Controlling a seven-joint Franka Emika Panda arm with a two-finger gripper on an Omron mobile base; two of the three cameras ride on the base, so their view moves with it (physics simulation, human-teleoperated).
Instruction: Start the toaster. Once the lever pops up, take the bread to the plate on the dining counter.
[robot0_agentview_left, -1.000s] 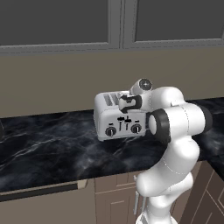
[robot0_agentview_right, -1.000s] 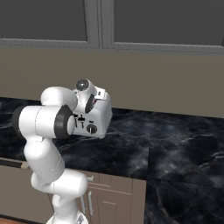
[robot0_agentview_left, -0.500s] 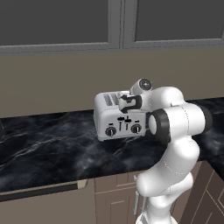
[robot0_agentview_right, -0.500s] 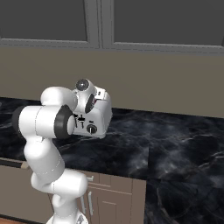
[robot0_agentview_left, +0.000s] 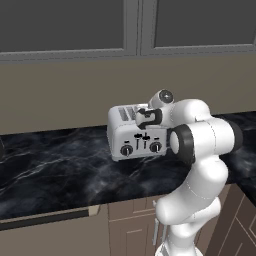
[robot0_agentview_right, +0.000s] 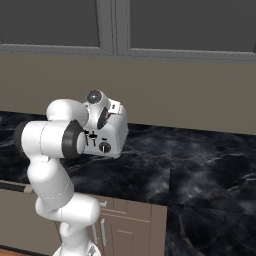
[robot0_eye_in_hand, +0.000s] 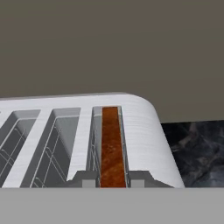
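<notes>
While clamped shut on the bread (robot0_eye_in_hand: 112, 148), fingers (robot0_eye_in_hand: 113, 181) sat directly above the toaster (robot0_agentview_left: 131, 134) on the worktop (robot0_agentview_left: 60, 170), straddling the slice across its thin edge in the rightmost of 4 slots; looked ready for lifting straight up.

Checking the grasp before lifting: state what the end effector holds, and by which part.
The end effector is shut on the bread, by its top edge, in the toaster's end slot.

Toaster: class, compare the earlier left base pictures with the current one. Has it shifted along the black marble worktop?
No. The toaster sits at the same spot on the worktop, under the same seam between the upper cabinets, as before.
</notes>
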